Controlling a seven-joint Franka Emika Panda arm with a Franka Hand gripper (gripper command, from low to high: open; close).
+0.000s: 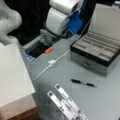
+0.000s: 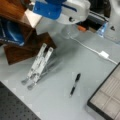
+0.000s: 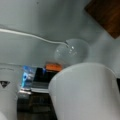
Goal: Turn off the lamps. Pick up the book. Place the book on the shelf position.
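One book (image 1: 13,75) lies flat on the shelf (image 1: 25,114) at the left edge of the surface (image 1: 75,72) in a front view. The gripper (image 1: 47,40) hangs at the far edge, next to a black box (image 1: 37,51) and an orange tab (image 1: 48,50). How far the jaws are open, and whether they hold anything, cannot be told. A cable (image 1: 53,62), pen (image 1: 82,83), grey case (image 1: 96,51) and folding stand (image 1: 66,103) rest on the surface, apart from the book.
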